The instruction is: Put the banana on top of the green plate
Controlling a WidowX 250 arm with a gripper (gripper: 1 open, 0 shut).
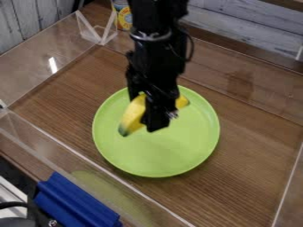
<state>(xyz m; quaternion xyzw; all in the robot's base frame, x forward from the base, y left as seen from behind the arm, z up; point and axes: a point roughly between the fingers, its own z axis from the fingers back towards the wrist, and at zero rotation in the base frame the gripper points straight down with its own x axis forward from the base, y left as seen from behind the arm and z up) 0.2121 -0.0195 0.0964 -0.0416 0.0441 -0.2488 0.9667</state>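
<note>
The green plate (178, 146) is a large round lime-green dish lying flat on the wooden table, in the middle of the view. Above its left half hangs the banana (134, 119), yellow and curved, clear of the plate's surface. My gripper (154, 113) points straight down from the black arm and is shut on the banana around its middle. The fingers hide the banana's centre; its lower end sticks out to the left and a bit of its upper end shows to the right.
Clear plastic walls (35, 142) stand around the wooden table. A yellow tin (122, 16) sits at the back behind the arm. A blue object (73, 206) lies at the bottom left, outside the near wall.
</note>
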